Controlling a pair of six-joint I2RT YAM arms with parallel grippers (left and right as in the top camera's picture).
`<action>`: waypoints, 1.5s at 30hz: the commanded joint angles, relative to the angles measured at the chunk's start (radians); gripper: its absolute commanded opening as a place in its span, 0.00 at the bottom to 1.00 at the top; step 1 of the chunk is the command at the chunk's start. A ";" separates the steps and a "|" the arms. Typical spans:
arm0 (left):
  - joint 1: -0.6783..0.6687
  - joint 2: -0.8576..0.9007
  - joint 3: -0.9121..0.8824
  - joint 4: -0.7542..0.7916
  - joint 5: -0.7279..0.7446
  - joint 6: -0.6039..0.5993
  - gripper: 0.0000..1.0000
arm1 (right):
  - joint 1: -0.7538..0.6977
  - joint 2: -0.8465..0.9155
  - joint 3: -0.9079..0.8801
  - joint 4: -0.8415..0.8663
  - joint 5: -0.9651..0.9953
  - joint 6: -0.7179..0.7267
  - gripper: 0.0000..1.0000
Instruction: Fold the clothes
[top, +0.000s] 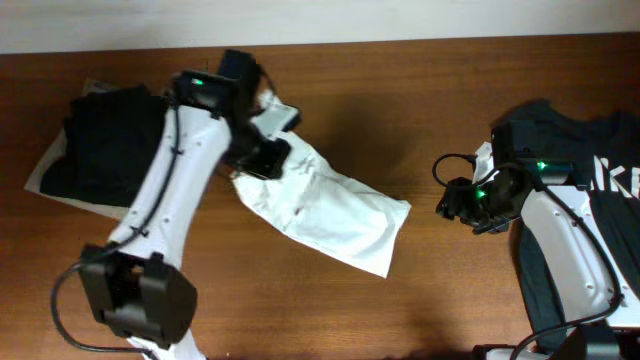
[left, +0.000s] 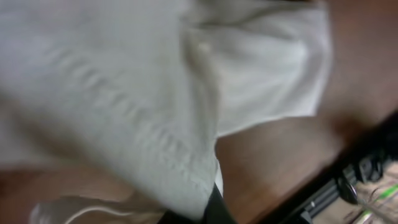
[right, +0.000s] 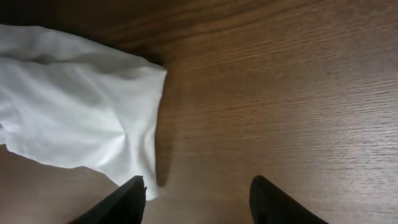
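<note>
The white T-shirt (top: 330, 205) lies crumpled and partly folded across the middle of the table, its print hidden. It fills the left wrist view (left: 124, 87) and shows in the right wrist view (right: 68, 106). My left gripper (top: 262, 155) is at the shirt's upper left end and is shut on the fabric; only one dark finger (left: 208, 211) shows under the cloth. My right gripper (top: 455, 205) is open and empty over bare wood (right: 198, 196), just right of the shirt's lower right corner.
A pile of black clothes (top: 100, 145) lies at the far left on a white sheet (top: 45, 165). Another black T-shirt with white lettering (top: 600, 200) lies at the right under my right arm. The table's far edge (top: 400, 40) runs along the top.
</note>
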 joint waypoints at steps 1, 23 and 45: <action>-0.165 0.021 -0.003 -0.001 -0.005 -0.029 0.01 | -0.006 -0.014 0.018 0.003 0.035 -0.007 0.61; -0.076 0.099 0.340 -0.229 -0.314 -0.144 0.34 | 0.294 0.230 0.016 0.370 -0.205 0.024 0.78; -0.076 0.099 0.340 -0.196 -0.319 -0.140 0.47 | 0.156 0.227 0.170 -0.195 0.298 0.096 0.57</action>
